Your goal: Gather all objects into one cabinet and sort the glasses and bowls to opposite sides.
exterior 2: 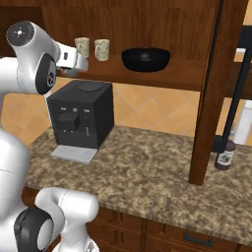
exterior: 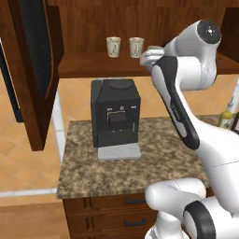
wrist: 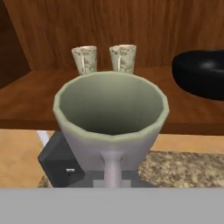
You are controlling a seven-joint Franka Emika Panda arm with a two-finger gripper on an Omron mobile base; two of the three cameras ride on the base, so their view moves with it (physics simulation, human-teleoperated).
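The plain grey mug (wrist: 111,118) hangs upright just in front of the cabinet shelf (wrist: 26,100), its handle toward the camera. My gripper (exterior 2: 78,62) is shut on that handle, in front of the shelf's front edge. Two cream patterned cups (wrist: 85,60) (wrist: 123,57) stand side by side at the back of the shelf, beyond the mug. The wide black bowl (exterior 2: 145,59) rests on the same shelf to their right. In the left base view the cups (exterior: 113,46) (exterior: 136,46) show beside my hand (exterior: 148,58).
A black coffee machine (exterior: 115,116) stands on the granite counter (exterior: 93,172) right under the shelf and the held mug. The open cabinet doors (exterior: 32,70) (exterior 2: 216,88) hang at both sides. Bottles (exterior 2: 225,155) (exterior: 227,116) stand at the counter's right end.
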